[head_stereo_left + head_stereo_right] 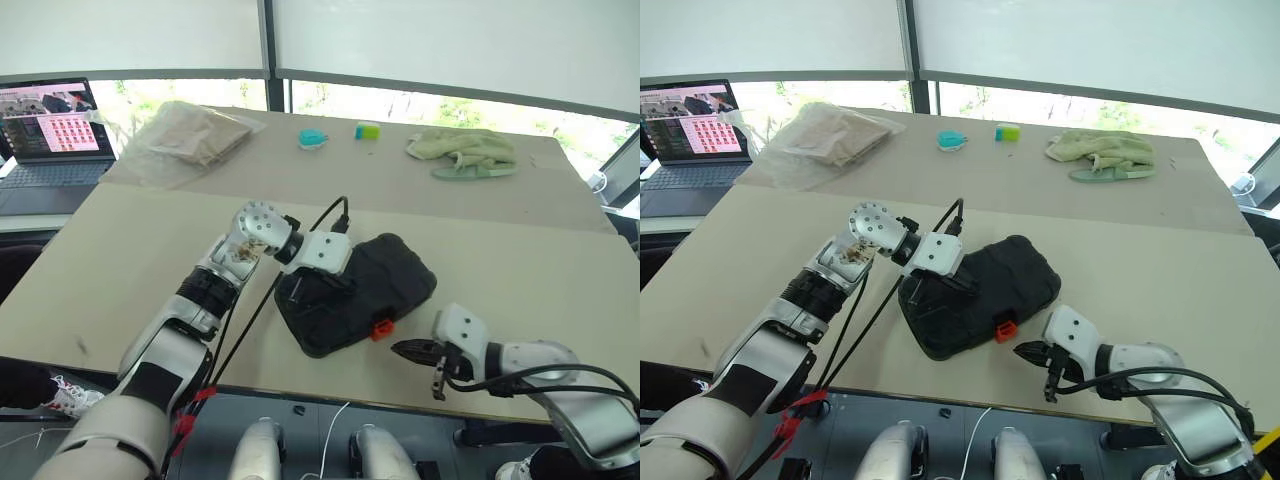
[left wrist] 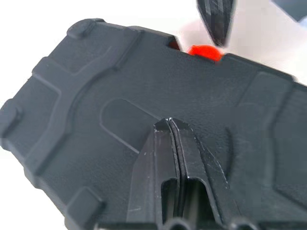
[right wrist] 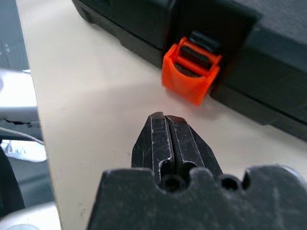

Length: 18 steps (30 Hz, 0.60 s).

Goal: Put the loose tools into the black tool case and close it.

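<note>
The black tool case (image 1: 390,275) lies shut on the beige table, its orange latch (image 1: 380,328) facing the front edge. My left gripper (image 2: 169,122) is shut, its tips resting on or just over the lid's middle. My right gripper (image 3: 165,117) is shut and empty, low over the table just short of the orange latch (image 3: 191,72); it also shows at the case's front right (image 1: 398,348). The loose tools are out of view.
At the back lie a clear bag of beige material (image 1: 190,135), a teal object (image 1: 313,138), a small green-and-blue block (image 1: 367,130) and a green cloth (image 1: 462,148). A laptop (image 1: 55,130) stands far left. The table's front edge (image 1: 330,395) runs close behind my right gripper.
</note>
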{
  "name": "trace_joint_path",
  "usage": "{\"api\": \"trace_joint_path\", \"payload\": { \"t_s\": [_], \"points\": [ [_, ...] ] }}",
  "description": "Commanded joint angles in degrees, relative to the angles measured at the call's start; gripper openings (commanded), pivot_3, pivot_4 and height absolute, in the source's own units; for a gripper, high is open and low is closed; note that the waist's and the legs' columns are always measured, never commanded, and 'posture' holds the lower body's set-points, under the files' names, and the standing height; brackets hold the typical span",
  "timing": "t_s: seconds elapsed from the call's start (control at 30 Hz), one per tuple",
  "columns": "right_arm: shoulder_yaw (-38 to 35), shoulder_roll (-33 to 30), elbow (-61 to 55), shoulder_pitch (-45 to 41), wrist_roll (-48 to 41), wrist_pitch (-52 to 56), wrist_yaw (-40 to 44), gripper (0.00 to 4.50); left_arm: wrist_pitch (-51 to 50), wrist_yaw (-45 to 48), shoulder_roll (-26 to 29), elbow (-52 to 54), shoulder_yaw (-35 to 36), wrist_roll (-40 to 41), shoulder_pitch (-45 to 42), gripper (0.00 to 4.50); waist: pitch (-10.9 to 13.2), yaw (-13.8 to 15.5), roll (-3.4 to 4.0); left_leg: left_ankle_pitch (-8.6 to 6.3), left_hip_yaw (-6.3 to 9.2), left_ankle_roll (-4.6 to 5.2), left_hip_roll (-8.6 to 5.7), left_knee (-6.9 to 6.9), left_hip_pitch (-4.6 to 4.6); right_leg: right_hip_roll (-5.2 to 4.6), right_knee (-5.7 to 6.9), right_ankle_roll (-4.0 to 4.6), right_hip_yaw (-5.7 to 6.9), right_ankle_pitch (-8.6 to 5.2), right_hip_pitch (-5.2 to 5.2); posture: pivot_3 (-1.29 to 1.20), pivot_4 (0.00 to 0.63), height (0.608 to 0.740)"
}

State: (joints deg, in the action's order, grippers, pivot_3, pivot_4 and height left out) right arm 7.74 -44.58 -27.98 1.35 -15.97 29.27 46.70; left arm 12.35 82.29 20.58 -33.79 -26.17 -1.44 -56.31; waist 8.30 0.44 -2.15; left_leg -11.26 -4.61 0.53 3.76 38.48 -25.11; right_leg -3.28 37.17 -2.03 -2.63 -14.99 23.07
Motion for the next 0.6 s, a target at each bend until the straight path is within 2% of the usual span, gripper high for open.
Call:
{"api": "trace_joint_path", "payload": {
  "t_s": [0.03,0.2,0.33,0.6],
  "points": [
    [1.2,2.1,2.4,-2.1,3.0,-2.0,-2.4,0.0,-0.2,0.4,0.0,-2.9,-2.0,-3.2,1.0,0.07,-0.1,0.0,0.06,0.0,0.0,0.0,0.0,0.01,0.0,0.0,0.01,0.0,0.0,0.0,-0.01,0.0,0.15,0.74],
    [-0.2,5.6,2.9,-3.8,2.4,-3.5,-3.6,0.0,0.5,0.0,-0.1,-3.4,-2.1,-3.7,1.4,0.07,-0.1,0.1,0.06,0.0,-0.01,0.0,0.0,0.05,0.0,-0.01,0.02,0.0,0.01,0.0,-0.02,0.0,0.15,0.74],
    [-4.0,9.2,0.6,-4.4,-0.2,-5.4,-5.0,0.0,0.3,0.1,-0.5,-2.8,-2.1,-3.6,1.9,0.07,-0.1,-0.5,0.04,0.0,-0.01,0.0,0.05,0.06,0.0,0.03,0.04,0.02,0.0,0.02,-0.01,0.0,0.15,0.74],
    [-7.7,11.3,-3.3,-5.1,-2.8,-3.2,-5.1,0.0,1.5,-0.4,-1.6,-4.1,-2.1,-4.2,1.6,0.07,-0.1,-1.4,0.04,0.0,0.0,0.0,0.11,0.06,0.02,0.11,0.27,0.07,-0.05,0.01,0.1,0.0,0.15,0.74]
  ]
}}
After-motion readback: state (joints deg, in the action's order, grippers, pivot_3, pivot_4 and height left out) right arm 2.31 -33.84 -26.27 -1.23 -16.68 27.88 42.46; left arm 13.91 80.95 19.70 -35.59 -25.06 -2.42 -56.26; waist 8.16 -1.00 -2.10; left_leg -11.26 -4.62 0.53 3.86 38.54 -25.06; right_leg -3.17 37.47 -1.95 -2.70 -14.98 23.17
